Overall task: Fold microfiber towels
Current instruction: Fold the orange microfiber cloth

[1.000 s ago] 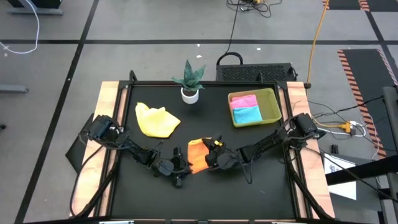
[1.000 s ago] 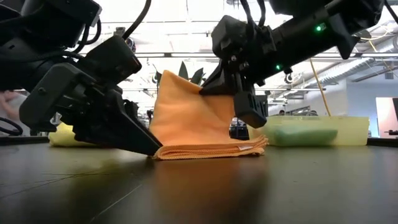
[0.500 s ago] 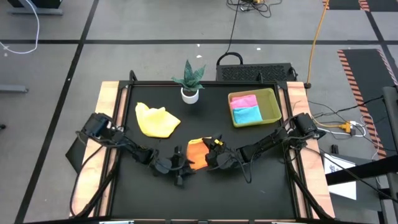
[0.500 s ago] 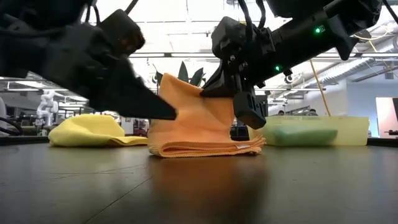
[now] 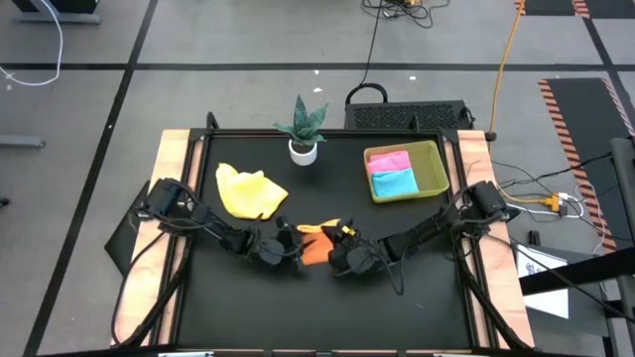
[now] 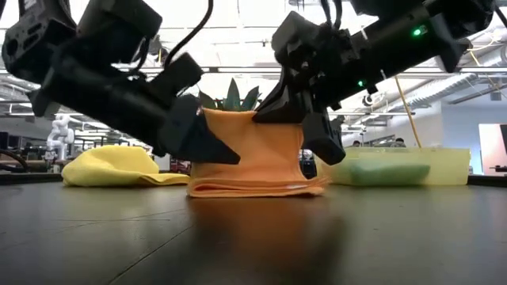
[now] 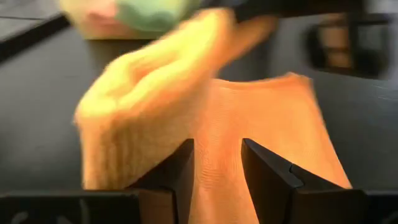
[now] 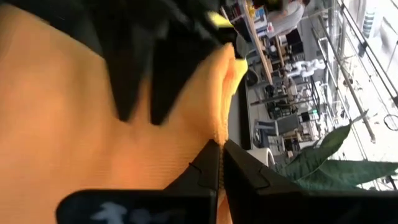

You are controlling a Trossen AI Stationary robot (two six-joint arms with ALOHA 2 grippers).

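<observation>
The orange towel [image 5: 314,248] [image 6: 253,154] lies at mid-table between my two grippers. Its folded lower layers rest on the table and one part stands raised. My right gripper [image 5: 335,238] [image 8: 219,149] is shut on that raised part. My left gripper [image 5: 295,248] [image 7: 217,149] is open at the towel's left side, its fingers a little above the table, with orange cloth showing in the gap. A yellow towel [image 5: 250,191] lies crumpled at the far left. The pink towel [image 5: 389,161] and light blue towel [image 5: 396,182] lie in the tray. My left gripper's fingertips [image 6: 226,152] overlap the towel's left side in the low view; I cannot tell whether they touch it. My right gripper pinches the raised part's hemmed edge [image 8: 219,132] between its two fingers, coming from the table's right and slanting slightly down. That part stands up from the folded layers [image 6: 249,188], which lie on the table.
A yellow-green tray [image 5: 433,167] stands at the far right. A potted plant [image 5: 303,147] stands at the far middle. Wooden rails [image 5: 171,198] run along the table's left and right edges. Bare black tabletop stretches along the near side.
My left gripper has risen off the table and gone toward the far edge and the orange towel, turning as it went; its fingers now stand at the towel's mid-height. The towel's lower fold has drawn in a little on the right.
</observation>
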